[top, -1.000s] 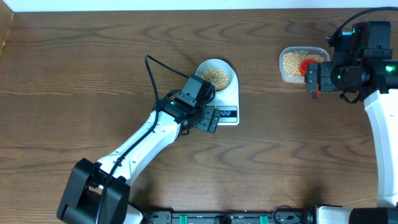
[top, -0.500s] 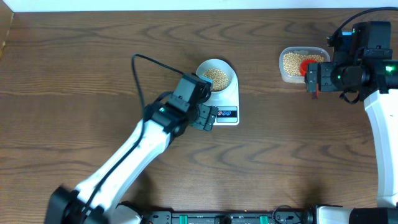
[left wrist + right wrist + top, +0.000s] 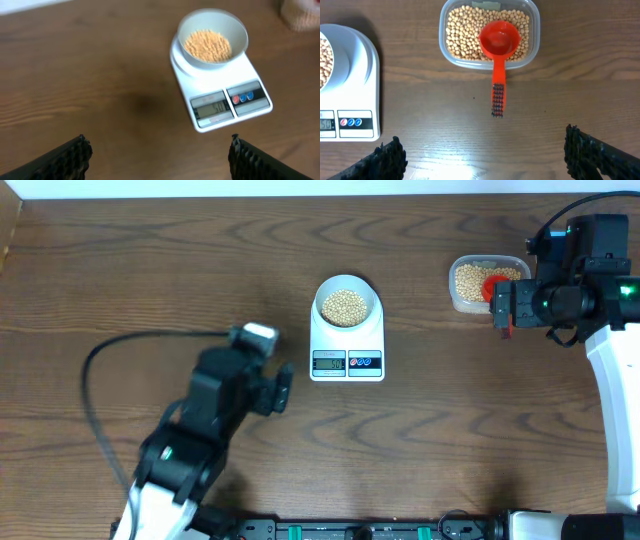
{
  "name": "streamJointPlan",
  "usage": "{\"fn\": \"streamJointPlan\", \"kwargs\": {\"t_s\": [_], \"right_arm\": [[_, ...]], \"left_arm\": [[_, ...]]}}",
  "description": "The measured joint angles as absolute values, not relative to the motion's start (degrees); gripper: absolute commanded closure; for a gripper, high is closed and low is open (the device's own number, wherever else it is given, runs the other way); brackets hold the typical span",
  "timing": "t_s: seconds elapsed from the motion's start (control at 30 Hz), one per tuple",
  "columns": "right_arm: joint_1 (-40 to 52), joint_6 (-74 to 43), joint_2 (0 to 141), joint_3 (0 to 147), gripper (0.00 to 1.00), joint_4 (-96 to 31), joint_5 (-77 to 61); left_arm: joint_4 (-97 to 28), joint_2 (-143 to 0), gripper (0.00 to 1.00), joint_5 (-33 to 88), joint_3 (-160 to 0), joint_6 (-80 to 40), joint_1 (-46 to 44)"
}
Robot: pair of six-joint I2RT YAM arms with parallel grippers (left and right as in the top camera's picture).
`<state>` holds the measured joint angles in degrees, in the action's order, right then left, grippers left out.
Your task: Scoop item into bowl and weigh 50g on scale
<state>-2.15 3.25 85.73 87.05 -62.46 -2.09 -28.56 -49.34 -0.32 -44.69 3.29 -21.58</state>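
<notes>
1. Toward the near-left part of the wooden tabletop (image 3: 120, 270), we see the left gripper (image 3: 160, 147) hanging above bare wood, its jaws spread wide with nothing between them. It stands well apart from the scale.
2. Around the middle of the tabletop, nearer the far edge, sits the scale (image 3: 347, 340). Its display (image 3: 329, 362) and its red and blue buttons (image 3: 365, 362) face the near edge. The digits are lit, and read 50.
3. The bowl (image 3: 212, 20) rests upright on the far half of the scale, holding a heap of beans (image 3: 347, 305).
4. Near the far-right corner stands a clear tub (image 3: 441, 35) with more beans in it. A red scoop (image 3: 499, 40) lies cup-up on those beans, its handle reaching out over the tub's rim.
5. The right gripper (image 3: 481, 136) hovers over the handle's end, jaws wide apart, touching nothing and holding nothing.
</notes>
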Motion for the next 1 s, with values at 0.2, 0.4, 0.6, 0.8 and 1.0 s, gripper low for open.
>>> {"fn": "streamJointPlan", "kwargs": {"t_s": [0.2,0.4,0.6,0.8,1.0], "right_arm": [[-2.15,3.25,85.73,87.05,0.01,-62.54,-2.09],[-2.15,3.25,85.73,87.07,0.01,-62.57,-2.07],[-2.15,3.27,85.73,87.07,0.01,-62.59,-2.04],[-2.15,3.25,85.73,87.07,0.01,-62.54,-1.93],[-2.15,3.31,85.73,87.09,0.01,-62.59,-1.89]], "left_arm": [[-25.63,-34.28,0.10,-0.36,-36.51,2.04,-16.78],[-19.11,-22.48,0.10,-0.36,-25.52,-0.25,-11.07],[-12.01,-13.23,0.10,-0.36,-14.52,-1.02,-8.45],[-5.93,-3.09,0.10,-0.36,-5.37,-1.50,-6.83],[-2.37,-0.73,0.10,-0.38,-1.74,-1.50,-6.52]]}}
